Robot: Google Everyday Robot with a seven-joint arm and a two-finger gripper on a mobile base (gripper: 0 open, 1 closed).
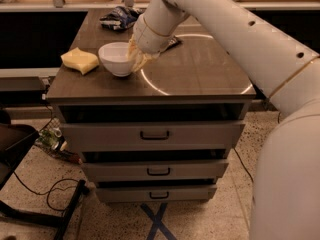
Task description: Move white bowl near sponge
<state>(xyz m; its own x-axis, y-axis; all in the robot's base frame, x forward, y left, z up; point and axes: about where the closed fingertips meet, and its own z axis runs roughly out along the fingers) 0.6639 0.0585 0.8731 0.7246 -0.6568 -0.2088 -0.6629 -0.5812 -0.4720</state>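
The white bowl (116, 58) sits upright on the dark tabletop (200, 74), near its front left part. The pale yellow sponge (80, 60) lies just left of the bowl, a small gap between them. My gripper (135, 59) hangs from the white arm at the bowl's right rim, and its yellowish fingers (138, 57) are opening to let go of that rim. Part of the bowl's right side is hidden behind the fingers.
A dark blue-and-white snack bag (119, 18) lies at the back left of the tabletop. The table is a drawer cabinet with three drawers (154, 134). My white arm covers the right side of the view. Cables and a chair base lie on the floor at the left.
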